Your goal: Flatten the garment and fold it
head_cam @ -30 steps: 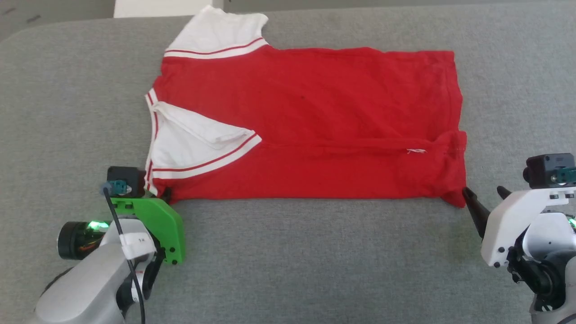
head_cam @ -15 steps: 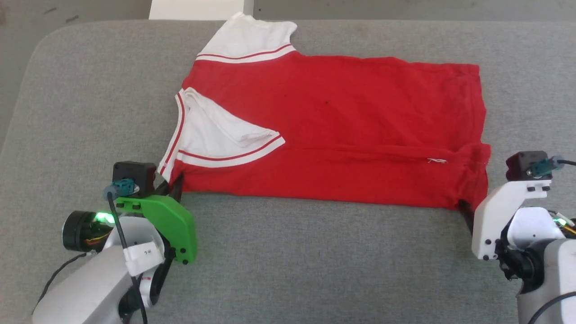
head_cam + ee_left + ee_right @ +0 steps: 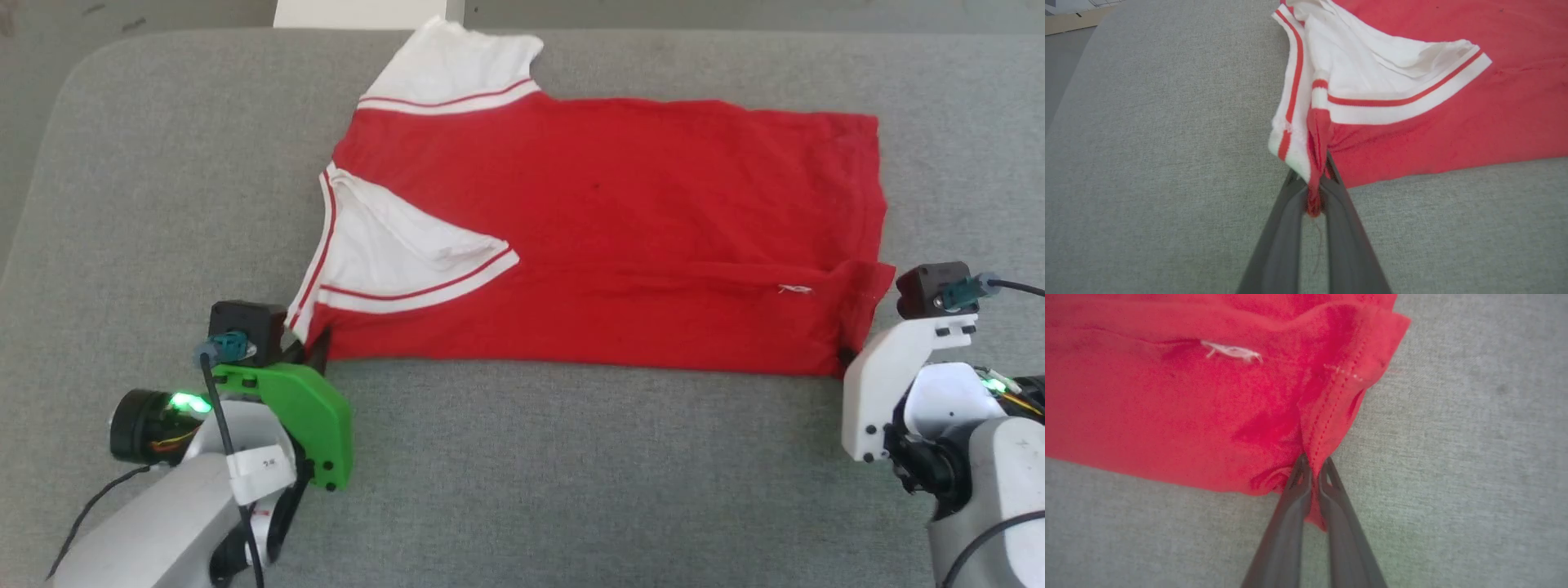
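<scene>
Left gripper (image 3: 1318, 183): pinches near shoulder corner of shirt (image 3: 604, 204) | right gripper (image 3: 1313, 467): pinches near hem corner | shirt: flat on grey pad (image 3: 571, 474), far sleeve (image 3: 449, 69) spread | advice: lift both corners together, edge taut, carry evenly across.

The left gripper (image 3: 1316, 179), at the near left, is clamped on the garment (image 3: 604, 204) at its sleeve-side corner, fingers pointing far and rightward. The right gripper (image 3: 1312, 467), near right, pinches the hem corner, fingers angled far and leftward.

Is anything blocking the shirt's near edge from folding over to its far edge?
Nothing visible. The left gripper and right gripper pinch the garment at its near corners; its folded-in white sleeve lies on top.
</scene>
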You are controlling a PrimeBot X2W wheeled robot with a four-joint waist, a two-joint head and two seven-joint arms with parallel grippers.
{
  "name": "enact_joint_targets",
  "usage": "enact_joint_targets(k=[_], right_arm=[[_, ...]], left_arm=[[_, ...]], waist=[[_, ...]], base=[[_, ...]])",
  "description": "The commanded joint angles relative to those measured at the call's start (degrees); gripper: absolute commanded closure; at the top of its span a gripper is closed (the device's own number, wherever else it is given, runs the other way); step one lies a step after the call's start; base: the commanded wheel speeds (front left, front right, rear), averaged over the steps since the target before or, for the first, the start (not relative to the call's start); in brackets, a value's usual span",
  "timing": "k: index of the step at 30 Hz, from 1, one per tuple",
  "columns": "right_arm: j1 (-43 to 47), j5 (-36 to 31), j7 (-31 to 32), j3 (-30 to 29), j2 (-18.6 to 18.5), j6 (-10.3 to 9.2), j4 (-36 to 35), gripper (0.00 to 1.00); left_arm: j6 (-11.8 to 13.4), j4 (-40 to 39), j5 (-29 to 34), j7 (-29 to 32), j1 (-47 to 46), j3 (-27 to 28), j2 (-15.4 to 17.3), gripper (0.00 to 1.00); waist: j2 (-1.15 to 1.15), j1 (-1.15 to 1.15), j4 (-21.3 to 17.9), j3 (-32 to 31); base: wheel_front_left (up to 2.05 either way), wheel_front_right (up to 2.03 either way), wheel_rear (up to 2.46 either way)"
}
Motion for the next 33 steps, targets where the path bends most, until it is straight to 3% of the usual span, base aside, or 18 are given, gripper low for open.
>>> enact_joint_targets(k=[1, 16, 21, 27, 28, 29, 30, 31, 33], right_arm=[[1.2, 0.2, 0.5, -0.3, -0.9, -0.08, 1.3, 1.0], [10.2, 9.4, 10.0, -0.2, -9.3, -0.08, -8.5, 1.0], [15.4, 10.0, 11.0, -1.7, -9.5, -0.08, -10.1, 1.0], [18.1, 9.8, 8.3, -1.4, -7.7, -0.08, -8.2, 1.0], [18.1, 9.7, 7.8, -1.3, -7.4, -0.08, -7.6, 1.0], [18.1, 9.5, 7.4, -1.2, -7.1, -0.08, -7.0, 1.0], [17.9, 9.1, 6.6, -1.1, -6.9, -0.08, -6.5, 0.68], [17.8, 8.9, 6.1, -1.2, -6.7, -0.08, -6.1, 0.0], [17.4, 8.7, 4.7, -0.8, -6.4, -0.08, -5.5, 0.0]], left_arm=[[-0.2, 0.4, 0.1, 0.2, 0.9, 0.0, 0.9, 1.0], [-0.9, -0.7, -3.2, 3.6, 9.7, -3.5, 4.5, 1.0], [-1.7, -0.2, -5.4, 4.0, 13.6, -5.1, 3.3, 1.0], [-4.5, 4.9, -7.2, 2.4, 15.4, -5.9, 0.3, 1.0], [-5.3, 5.9, -7.3, 1.9, 15.3, -6.1, -0.4, 0.8], [-6.1, 6.6, -7.0, 1.6, 15.1, -6.4, -0.7, 0.22], [-6.7, 7.5, -6.9, 1.4, 15.0, -6.7, -1.0, 0.0], [-7.0, 8.2, -6.7, 1.1, 14.9, -6.8, -1.2, 0.0], [-7.3, 9.5, -6.6, 0.0, 14.7, -6.5, -1.7, 0.0]], waist=[[0.0, 0.0, -0.4, -1.5], [0.0, 0.0, -1.2, -9.7], [0.0, 0.0, -0.9, -10.2], [0.0, 0.0, -0.7, -9.9], [0.0, 0.0, -0.7, -9.9], [0.0, 0.0, -0.7, -10.0], [0.0, 0.0, -0.7, -10.1], [0.0, 0.0, -0.7, -10.3], [0.0, 0.0, -0.6, -10.8]], base=[[0.0, 0.0, 0.0], [0.0, 0.0, 0.0], [0.0, 0.0, 0.0], [0.0, 0.0, 0.0], [0.0, 0.0, 0.0], [0.0, 0.0, 0.0], [0.0, 0.0, 0.0], [0.0, 0.0, 0.0], [0.0, 0.0, 0.0]])
